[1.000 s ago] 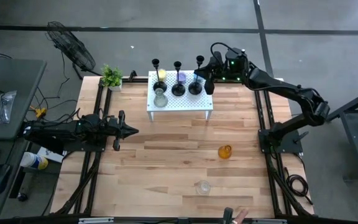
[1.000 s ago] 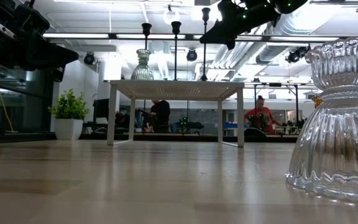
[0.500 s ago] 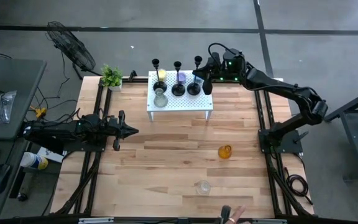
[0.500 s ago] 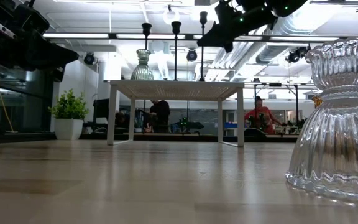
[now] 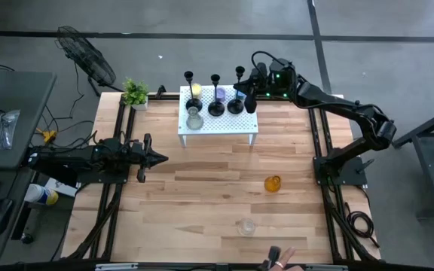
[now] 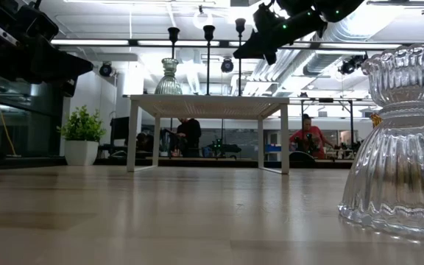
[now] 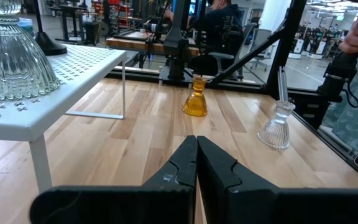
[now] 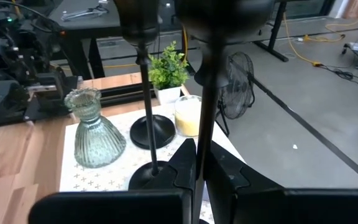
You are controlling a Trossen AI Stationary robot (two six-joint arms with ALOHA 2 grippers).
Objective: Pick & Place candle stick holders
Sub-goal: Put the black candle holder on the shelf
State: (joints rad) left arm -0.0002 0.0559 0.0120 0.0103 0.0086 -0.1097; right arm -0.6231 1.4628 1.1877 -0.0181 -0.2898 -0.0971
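Three slim black candlesticks point(image 5: 215, 94) stand on a white perforated stand point(image 5: 217, 124) at the table's far side. With them are a yellow cup point(image 5: 195, 90), a purple cup point(image 5: 221, 94) and a pale green glass cup point(image 5: 194, 119). My right gripper point(image 8: 196, 155) is over the stand's right end, shut on the rightmost candlestick point(image 5: 238, 89). An amber cup point(image 5: 273, 183) and a clear glass cup point(image 5: 246, 226) stand on the wood at the near right. My left gripper point(image 5: 159, 158) is shut and empty at the table's left. A blue cup shows partly on the stand. My right gripper pinches the rightmost candlestick's stem point(image 8: 202, 134) between its two fingers, in the stem's upper part point(image 6: 240, 51). The fingers come from the table's right, slanting down, and lie across the stem. The candlestick is upright, its base point(image 5: 235, 107) at the stand's top. Whether the base rests there I cannot tell.
A small potted plant point(image 5: 135, 92) stands at the far left corner, with a fan point(image 5: 85, 53) beyond it. A person's hand point(image 5: 281, 260) shows at the table's near edge. Bare wood lies between the stand and the two loose cups.
My right gripper has shifted a little toward the table's left with the rightmost candlestick. The candlestick stays upright, and its top sits slightly lower in the low view. The hand at the near edge has moved a little.
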